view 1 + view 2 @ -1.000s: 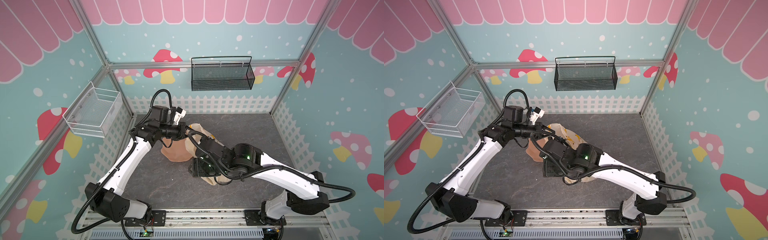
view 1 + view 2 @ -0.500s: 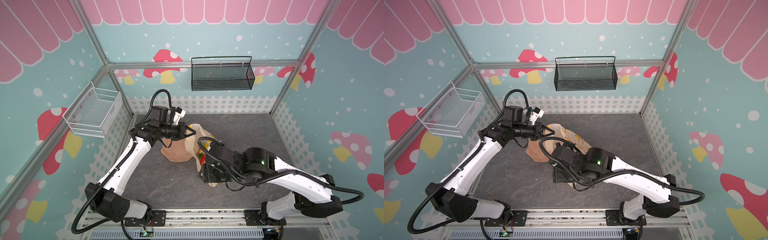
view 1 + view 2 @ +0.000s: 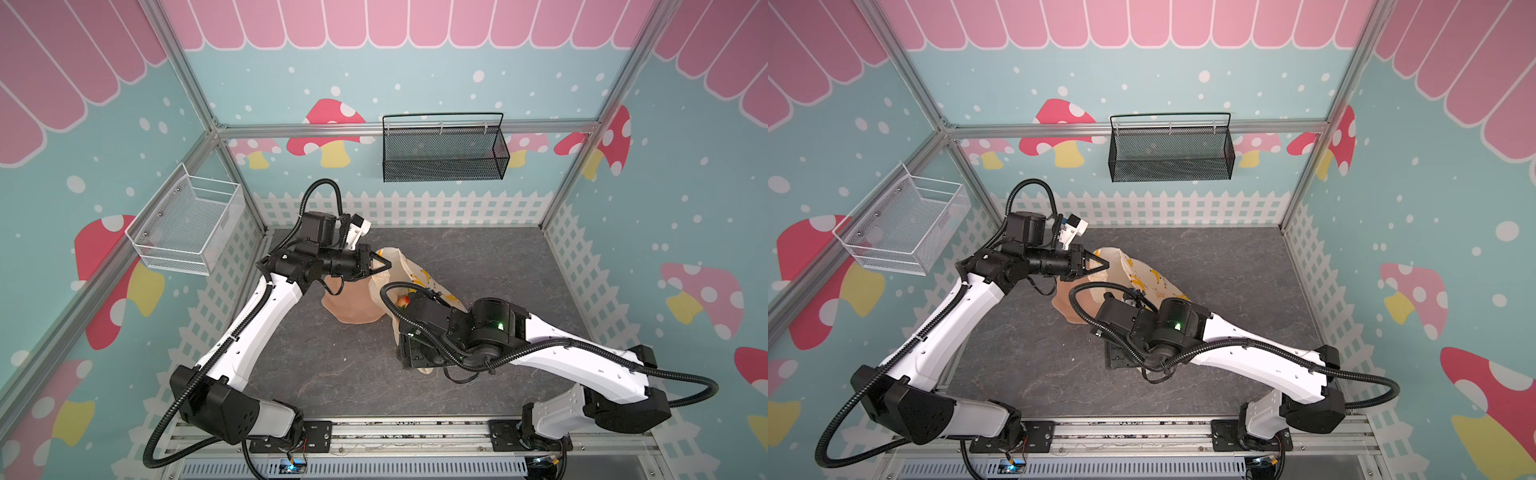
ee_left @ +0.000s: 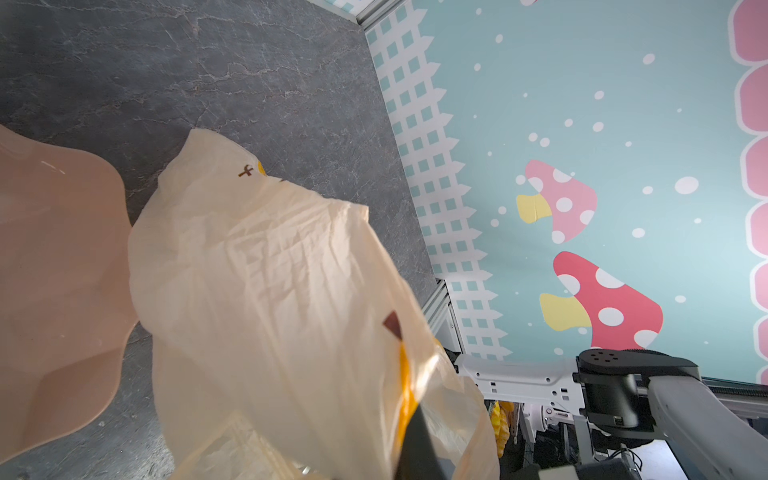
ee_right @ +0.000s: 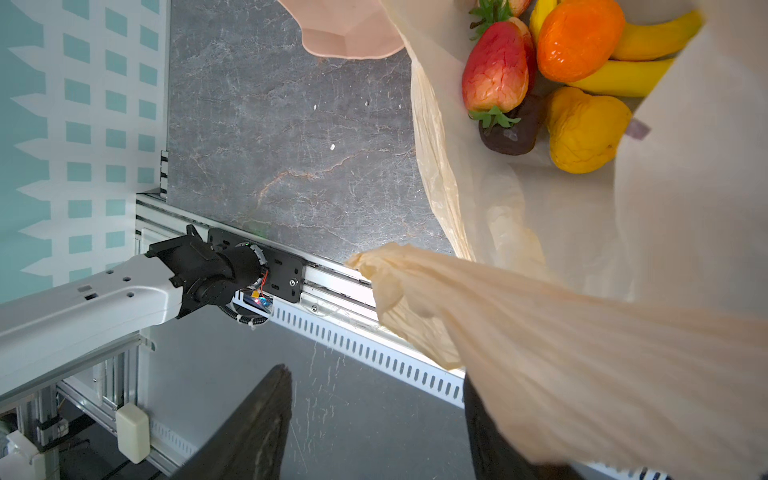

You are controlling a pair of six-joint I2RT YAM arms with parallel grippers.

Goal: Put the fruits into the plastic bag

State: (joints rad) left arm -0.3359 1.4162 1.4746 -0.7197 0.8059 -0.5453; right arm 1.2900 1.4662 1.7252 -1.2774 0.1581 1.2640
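- Left claw (image 3: 382, 264), on a level, outstretched arm, is pressed together on the plastic bag (image 3: 409, 270) rim, over the middle of the bench (image 3: 519, 266).
- Right claw (image 5: 374, 376) points down, spread, with bag film draped over one finger (image 5: 484, 440).
- Fruits (image 5: 561, 75) lie inside the bag.

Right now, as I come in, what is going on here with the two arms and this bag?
Both arms are busy with the plastic bag on the grey table. The left gripper is shut on the bag's rim and holds it up. The right gripper has its jaws apart, and bag film lies draped over one of its fingers. Inside the bag lie a strawberry, an orange, bananas and a yellow piece. The pink dish beside the bag shows no fruit where it is visible.
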